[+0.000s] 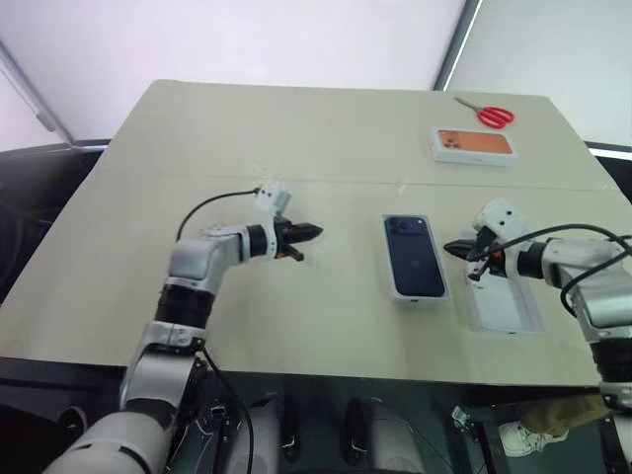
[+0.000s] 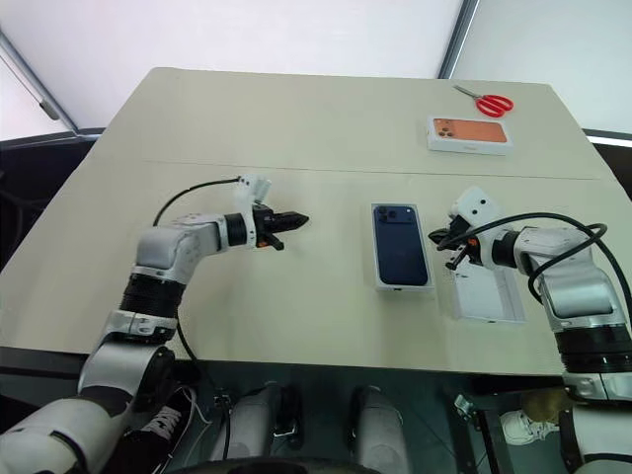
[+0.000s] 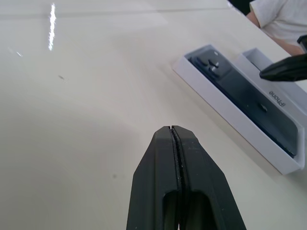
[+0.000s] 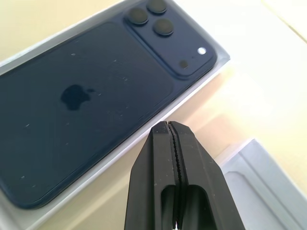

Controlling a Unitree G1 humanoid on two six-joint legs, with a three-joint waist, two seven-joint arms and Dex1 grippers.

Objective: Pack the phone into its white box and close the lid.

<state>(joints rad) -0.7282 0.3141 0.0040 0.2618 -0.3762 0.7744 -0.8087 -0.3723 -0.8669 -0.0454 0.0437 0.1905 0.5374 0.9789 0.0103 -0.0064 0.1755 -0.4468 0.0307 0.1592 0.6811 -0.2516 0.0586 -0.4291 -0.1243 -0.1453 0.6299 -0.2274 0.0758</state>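
Observation:
The dark navy phone [image 1: 413,256] lies back up inside the white box [image 1: 446,287] at the table's middle, camera cluster at its far end. Just right of the box, apart from it, the white lid [image 1: 506,306] rests hollow side up. My right gripper [image 1: 456,247] is shut and holds nothing. It hovers over the gap between box and lid, pointing left, and in the right wrist view its tips [image 4: 168,125] sit just past the phone's [image 4: 91,100] long edge. My left gripper [image 1: 311,234] is shut and holds nothing, hovering left of the box and pointing right toward it [image 3: 230,115].
A white box with an orange phone picture [image 1: 474,144] and red scissors [image 1: 489,114] lie at the far right of the table [image 1: 247,128]. A person in white [image 3: 283,19] is beyond the table's right side. The front edge runs close below the box and lid.

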